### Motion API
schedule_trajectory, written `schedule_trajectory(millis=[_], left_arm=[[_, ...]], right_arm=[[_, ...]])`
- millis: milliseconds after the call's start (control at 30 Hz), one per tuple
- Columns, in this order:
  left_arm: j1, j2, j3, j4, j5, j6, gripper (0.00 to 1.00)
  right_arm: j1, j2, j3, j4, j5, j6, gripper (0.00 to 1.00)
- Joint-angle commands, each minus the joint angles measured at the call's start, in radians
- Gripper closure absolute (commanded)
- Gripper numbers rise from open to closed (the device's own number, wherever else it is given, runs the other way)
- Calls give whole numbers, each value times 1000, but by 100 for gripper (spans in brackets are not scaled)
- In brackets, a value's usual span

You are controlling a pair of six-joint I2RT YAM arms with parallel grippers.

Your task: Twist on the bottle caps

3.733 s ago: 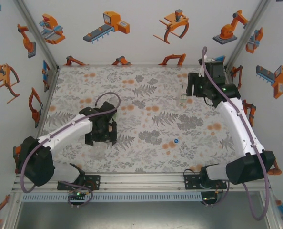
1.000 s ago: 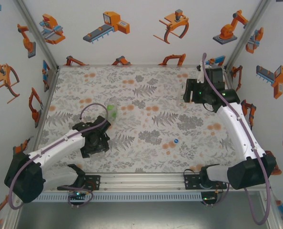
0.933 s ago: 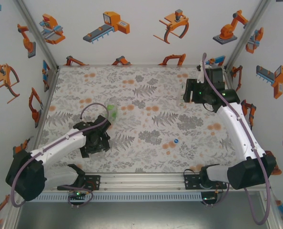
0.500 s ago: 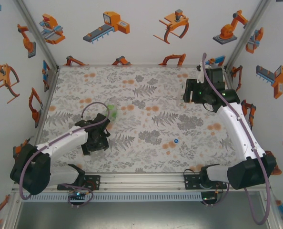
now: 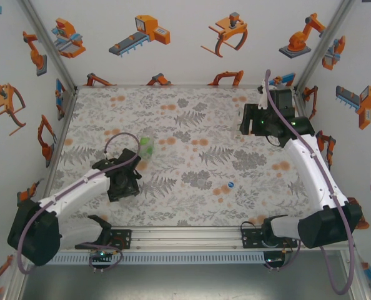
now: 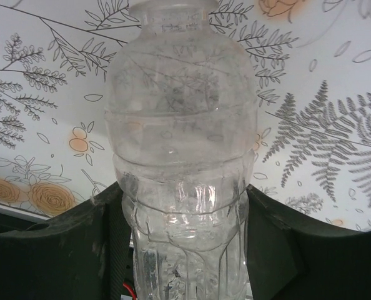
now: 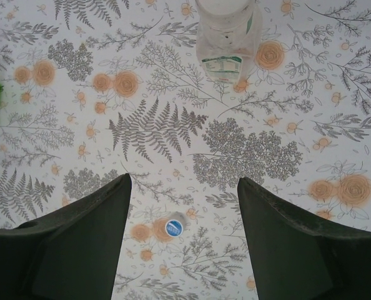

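A plain clear bottle (image 6: pixel 182 156) sits between my left gripper's fingers (image 6: pixel 104 244), its neck pointing away from the wrist camera. Both pads press its sides, so my left gripper (image 5: pixel 124 185) is shut on it at the table's left front. The green-label bottle (image 5: pixel 146 147) lies just beyond that gripper. My right gripper (image 7: pixel 184 181) is open and empty, raised over the table at the back right (image 5: pixel 248 122). Below it lie the blue cap (image 7: pixel 174 227) (image 5: pixel 230 184) and, farther off, the slim white-label bottle (image 7: pixel 228 37).
The floral table cover (image 5: pixel 192 112) is bare across the middle and back. White walls with orange robot stickers enclose three sides. An aluminium rail (image 5: pixel 185 236) carrying both arm bases runs along the near edge.
My left gripper's fingers have closed onto the plain bottle, and the left wrist has shifted slightly. The right arm has moved slightly.
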Motion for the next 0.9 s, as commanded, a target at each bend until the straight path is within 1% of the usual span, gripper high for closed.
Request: schedule_trajectory(millis=[0, 167, 267, 333, 400, 533, 600, 700, 767, 867], left_arm=[[5, -94, 53, -67, -25, 61, 56], [4, -254, 117, -66, -35, 189, 63], [4, -342, 140, 24, 26, 340, 63], [4, -384, 146, 109, 119, 475, 64], [4, -427, 142, 207, 245, 630, 69], [5, -481, 119, 376, 426, 871, 78], [7, -488, 115, 434, 512, 993, 79], [13, -466, 124, 467, 652, 1168, 84], [18, -433, 135, 488, 705, 1223, 85], [37, -369, 151, 518, 786, 1263, 87]], right_arm=[[0, -40, -1, -24, -13, 23, 36], [1, -67, -13, -30, -38, 30, 36], [1, -73, -12, -44, -72, 37, 36], [1, -76, -14, -46, -107, 33, 36], [1, -83, -21, -44, -134, 37, 36], [1, -100, -38, -34, -181, 51, 37], [1, -112, -55, -19, -214, 66, 39], [2, -137, -88, 11, -251, 97, 41], [4, -153, -111, 28, -273, 118, 43], [22, -173, -142, 46, -288, 151, 44]])
